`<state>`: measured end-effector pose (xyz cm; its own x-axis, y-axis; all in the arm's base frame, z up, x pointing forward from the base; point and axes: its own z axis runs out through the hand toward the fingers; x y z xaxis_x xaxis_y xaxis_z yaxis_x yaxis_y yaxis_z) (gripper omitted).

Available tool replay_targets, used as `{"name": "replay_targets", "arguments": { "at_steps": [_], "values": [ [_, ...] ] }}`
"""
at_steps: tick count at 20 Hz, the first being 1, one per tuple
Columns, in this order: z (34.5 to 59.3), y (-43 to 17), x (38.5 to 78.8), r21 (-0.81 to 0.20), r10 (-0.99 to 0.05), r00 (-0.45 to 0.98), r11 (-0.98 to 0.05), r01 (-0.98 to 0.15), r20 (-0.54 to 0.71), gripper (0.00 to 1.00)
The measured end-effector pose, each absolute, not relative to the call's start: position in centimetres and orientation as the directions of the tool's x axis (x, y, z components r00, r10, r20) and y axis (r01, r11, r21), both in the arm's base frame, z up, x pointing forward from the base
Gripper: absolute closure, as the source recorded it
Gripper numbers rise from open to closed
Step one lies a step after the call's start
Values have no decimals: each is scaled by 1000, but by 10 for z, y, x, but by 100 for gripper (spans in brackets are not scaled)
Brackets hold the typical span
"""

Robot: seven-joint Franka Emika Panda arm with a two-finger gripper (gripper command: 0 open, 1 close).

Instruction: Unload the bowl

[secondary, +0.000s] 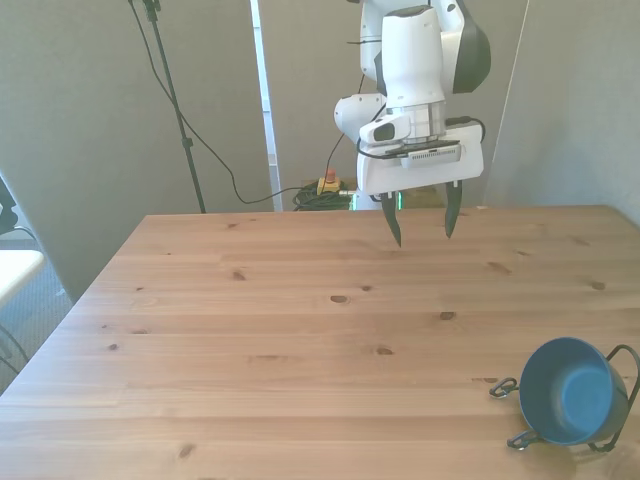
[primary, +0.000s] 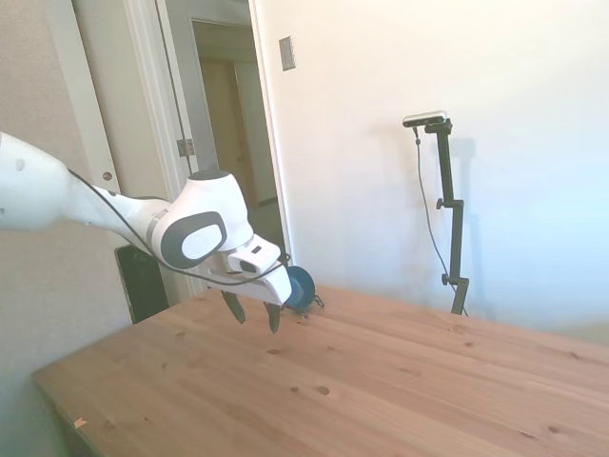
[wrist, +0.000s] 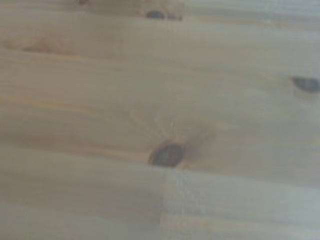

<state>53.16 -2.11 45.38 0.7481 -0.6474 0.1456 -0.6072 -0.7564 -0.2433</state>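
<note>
The dark blue bowl [secondary: 566,391] stands tilted on its side in a thin black wire rack [secondary: 612,398] near the table's front corner, at the front view's right. In the side view the bowl [primary: 303,287] shows only partly, behind my gripper. My gripper [secondary: 422,218] hangs open above the table's far part, well away from the bowl, with nothing between its fingers [secondary: 392,222]. From the side, the gripper [primary: 254,312] hovers a little above the wood. The wrist view shows only blurred bare wooden planks with dark knots.
The wooden table [secondary: 300,330] spreads wide between gripper and bowl. Its front edge runs close by the rack in the front view. A wall and an open doorway [primary: 233,124] lie behind the arm in the side view.
</note>
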Motion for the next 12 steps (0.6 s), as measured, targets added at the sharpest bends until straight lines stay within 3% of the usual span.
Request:
{"name": "replay_targets", "arguments": {
  "at_steps": [5,12],
  "values": [
    [469,-22,582,-266,-625,758,-774,-574,186,0],
    [469,-5,638,-319,-553,814,-815,-484,176,0]
  ]
}}
